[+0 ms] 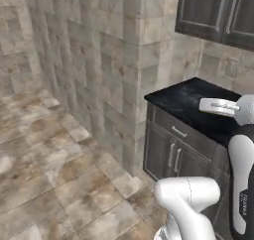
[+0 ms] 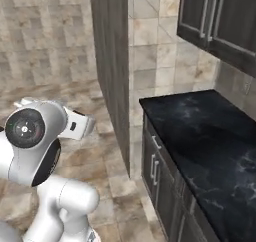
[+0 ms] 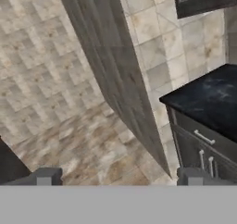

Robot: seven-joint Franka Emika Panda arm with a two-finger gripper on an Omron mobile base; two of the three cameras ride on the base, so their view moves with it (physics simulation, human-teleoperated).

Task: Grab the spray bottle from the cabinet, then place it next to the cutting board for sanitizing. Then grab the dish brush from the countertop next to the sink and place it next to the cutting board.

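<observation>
Tiled walls and a mottled stone floor are being shown around one end of a kitchen run, where the black countertop (image 2: pixel 210 136) is ending at a corner above grey lower drawer cabinets (image 1: pixel 171 150). Overhead, the grey wall cabinet (image 2: pixel 212 13) with its long silver bar handles is being seen with every visible door closed. The spray bottle is presumably being kept behind one of those doors; its place cannot be told from these views, and the cutting board, dish brush and sink are likewise not being placed anywhere that can be pointed to.

Outward from the cabinet, a tall dark wood-grain panel (image 3: pixel 118 75) is being shown standing between the tiled wall and the counter's end. The stretch of countertop in view is being left bare and glossy.

The gripper (image 3: pixel 118 177) is being held with its fingers (image 3: pixel 46 176) spread wide and released, with nothing between them; it is being aimed toward the panel and floor rather than at a handle. The white arm (image 2: pixel 35 141) is being carried folded beside the base.

Judging from this, no part of the task is being counted as done: the cabinet is yet to be opened, the bottle fetched and set down, and the brush moved after it.
</observation>
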